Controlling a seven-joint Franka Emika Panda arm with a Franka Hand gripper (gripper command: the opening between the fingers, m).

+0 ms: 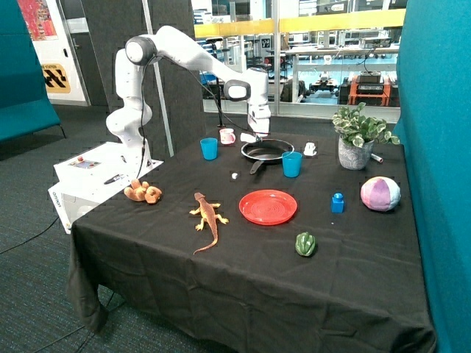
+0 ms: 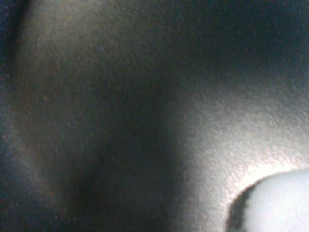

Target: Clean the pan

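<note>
So the pan (image 1: 266, 150) sits at the far side of the tabletop (image 1: 243, 279), between the two blue cups (image 1: 209, 148) (image 1: 292, 164), handle pointing toward the near edge. The claw (image 1: 257, 135) is right down at the pan's rim on the side toward the arm's base, with something pale at its tip. Can't tell if it's open or closed from either view. The wrist view is just a dark grainy surface (image 2: 120, 106) up close, with a pale blob (image 2: 275, 203) in one corner, and I can't tell what that is. No readable writing anywhere on the tabletop stuff. Also out there: a red plate (image 1: 268, 207) nearer the front, an orange lizard (image 1: 208, 215), a green pepper (image 1: 305, 243), a blue block (image 1: 338, 202), a pink-and-white ball (image 1: 380, 193) and a potted plant (image 1: 358, 136).
</note>
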